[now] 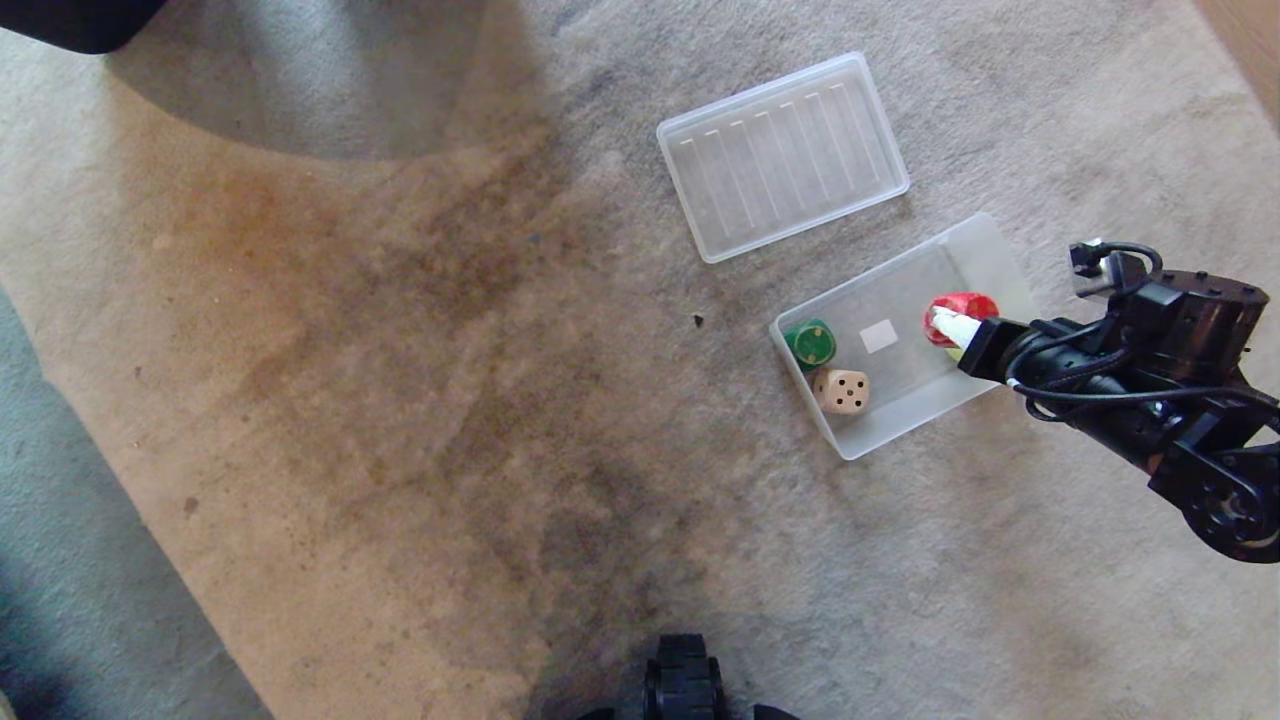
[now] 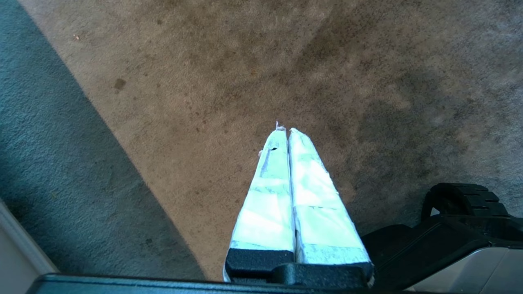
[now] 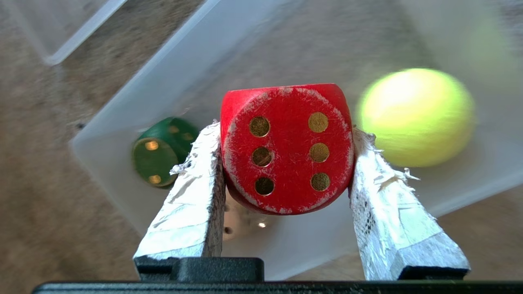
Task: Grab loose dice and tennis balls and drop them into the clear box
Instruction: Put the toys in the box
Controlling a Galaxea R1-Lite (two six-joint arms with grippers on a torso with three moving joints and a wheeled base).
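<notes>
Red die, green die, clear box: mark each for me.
red die (image 3: 286,149), right wrist view, its six-dot face.
green die (image 1: 810,343), head view, its top face.
clear box (image 1: 905,428), head view, its near wall.

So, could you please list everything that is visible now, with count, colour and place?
box: one, clear, on the carpet at right
lid: one, clear, ribbed, flat on the carpet beyond the box
green die: one, inside the box
beige die: one, inside the box, beside the green die
ball: one, yellow-green, inside the box
red die: one, held over the box
carpet: one, beige, stained
right claw: shut on the red die
left claw: shut, empty, over bare carpet
</notes>
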